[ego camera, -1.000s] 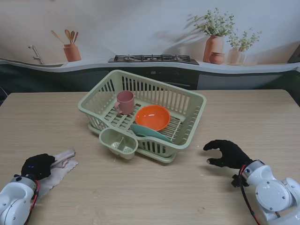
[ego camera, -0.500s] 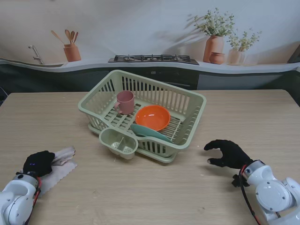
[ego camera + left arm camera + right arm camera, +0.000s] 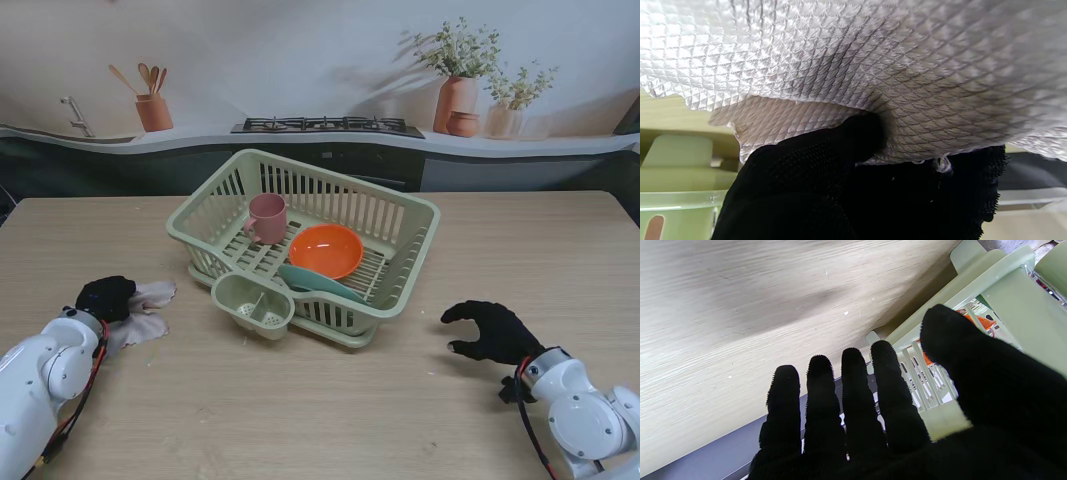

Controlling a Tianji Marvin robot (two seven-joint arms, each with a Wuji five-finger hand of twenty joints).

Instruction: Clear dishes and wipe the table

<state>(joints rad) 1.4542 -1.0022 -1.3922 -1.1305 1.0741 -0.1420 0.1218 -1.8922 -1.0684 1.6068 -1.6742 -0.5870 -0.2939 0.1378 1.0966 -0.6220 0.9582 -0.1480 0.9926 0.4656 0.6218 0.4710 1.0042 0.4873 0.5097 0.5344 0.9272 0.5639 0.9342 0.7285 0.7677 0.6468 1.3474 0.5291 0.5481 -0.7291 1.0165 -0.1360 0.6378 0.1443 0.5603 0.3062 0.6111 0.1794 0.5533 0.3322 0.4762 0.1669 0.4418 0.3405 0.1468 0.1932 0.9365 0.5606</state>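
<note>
Table [image 3: 300, 420], left robot hand [image 3: 106, 297] pushed cloth [image 3: 145, 310] forward

A black left hand [image 3: 853, 186] pressed into a white bumpy cloth [image 3: 853, 66]. The green rack [image 3: 676, 180] sat off to one side.

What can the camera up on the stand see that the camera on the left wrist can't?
Of the two, only the stand view shows the pink cup, the orange bowl and the open right hand. Only the left wrist view shows the white cloth up close, with its quilted diamond weave and the black fingers pressed into it. Both show the left hand, the cloth and part of the green dish rack.
</note>
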